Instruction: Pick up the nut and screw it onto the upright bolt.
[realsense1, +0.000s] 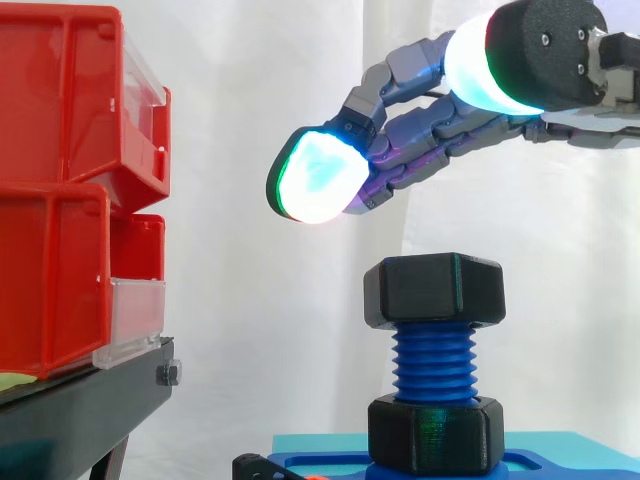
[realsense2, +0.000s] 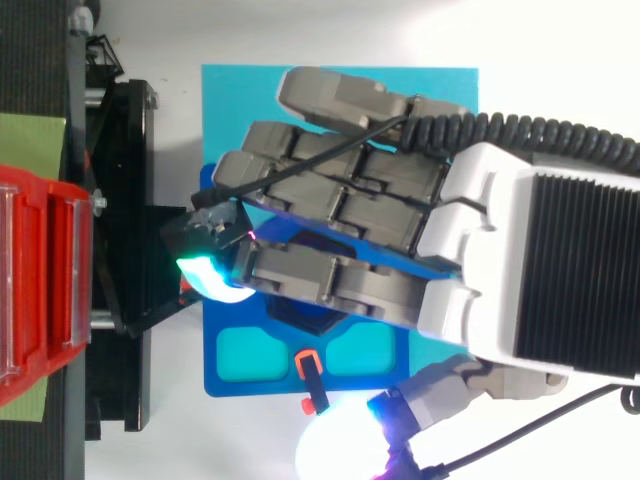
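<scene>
A blue threaded bolt (realsense1: 434, 362) stands upright on a blue base plate (realsense2: 235, 375). One black hex nut (realsense1: 433, 291) sits at the top of its thread, and a second black hex piece (realsense1: 435, 432) sits at its foot. My hand (realsense1: 440, 130) hovers above the bolt, apart from the top nut. It is open, with its fingers stretched out to the left and nothing between them. One glowing fingertip (realsense1: 318, 178) hangs above and left of the nut. In the top view the hand (realsense2: 350, 220) covers the bolt and nut.
Stacked red bins (realsense1: 60, 200) with clear fronts stand on a black stand (realsense1: 90, 400) at the left. The base plate lies on a cyan mat (realsense2: 240, 90). A small orange clip (realsense2: 310, 368) sits at the plate's near edge.
</scene>
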